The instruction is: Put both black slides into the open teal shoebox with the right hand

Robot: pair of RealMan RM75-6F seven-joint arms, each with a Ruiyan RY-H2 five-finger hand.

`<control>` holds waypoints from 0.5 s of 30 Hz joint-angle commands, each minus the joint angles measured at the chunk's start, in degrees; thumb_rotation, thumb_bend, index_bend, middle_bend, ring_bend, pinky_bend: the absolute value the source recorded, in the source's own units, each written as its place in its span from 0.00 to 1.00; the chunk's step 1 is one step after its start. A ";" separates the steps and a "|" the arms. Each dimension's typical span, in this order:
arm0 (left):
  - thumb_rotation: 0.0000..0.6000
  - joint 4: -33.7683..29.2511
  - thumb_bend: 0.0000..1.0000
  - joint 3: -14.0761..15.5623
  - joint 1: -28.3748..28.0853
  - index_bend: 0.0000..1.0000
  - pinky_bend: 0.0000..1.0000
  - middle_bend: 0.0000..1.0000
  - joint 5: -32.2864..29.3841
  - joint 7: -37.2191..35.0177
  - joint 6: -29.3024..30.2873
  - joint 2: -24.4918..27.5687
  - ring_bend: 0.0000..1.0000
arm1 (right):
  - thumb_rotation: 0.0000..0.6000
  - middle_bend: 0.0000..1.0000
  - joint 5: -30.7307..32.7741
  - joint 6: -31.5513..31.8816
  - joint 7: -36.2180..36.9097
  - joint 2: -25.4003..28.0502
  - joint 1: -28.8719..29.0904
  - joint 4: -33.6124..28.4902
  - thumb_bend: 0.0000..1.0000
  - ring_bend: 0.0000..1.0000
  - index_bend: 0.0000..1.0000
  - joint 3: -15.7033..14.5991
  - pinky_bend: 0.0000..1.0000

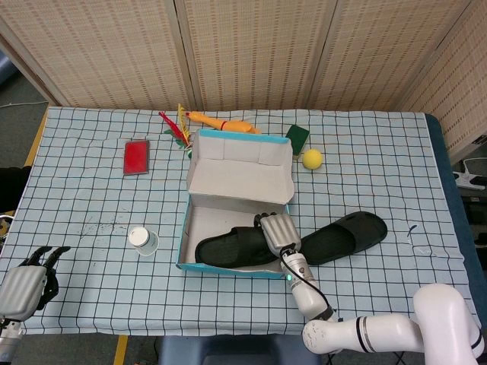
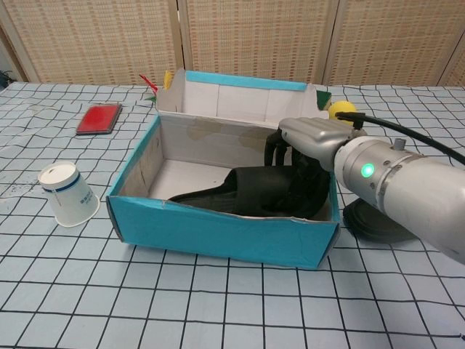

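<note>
The open teal shoebox (image 1: 186, 228) (image 2: 218, 233) stands mid-table with its lid up. One black slide (image 1: 232, 246) (image 2: 247, 193) lies inside it, along the near wall, toe end toward the right. My right hand (image 1: 278, 230) (image 2: 309, 145) reaches down into the box's right end and grips that slide's strap. The second black slide (image 1: 346, 236) (image 2: 374, 224) lies on the cloth just right of the box, mostly hidden behind my forearm in the chest view. My left hand (image 1: 27, 283) hangs at the table's near left corner, fingers curled, holding nothing.
A white paper cup (image 1: 141, 240) (image 2: 65, 193) lies left of the box. A red wallet (image 1: 136, 157), a rubber chicken (image 1: 224, 125), a green sponge (image 1: 297, 138) and a yellow ball (image 1: 312, 158) sit behind the box.
</note>
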 commanded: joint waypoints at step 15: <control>1.00 -0.11 0.37 0.00 -0.15 0.18 0.41 0.05 -0.69 -0.20 -0.68 0.22 0.15 | 1.00 0.29 -4.12 -11.32 10.68 1.23 -1.53 2.03 0.05 0.14 0.28 -0.41 0.34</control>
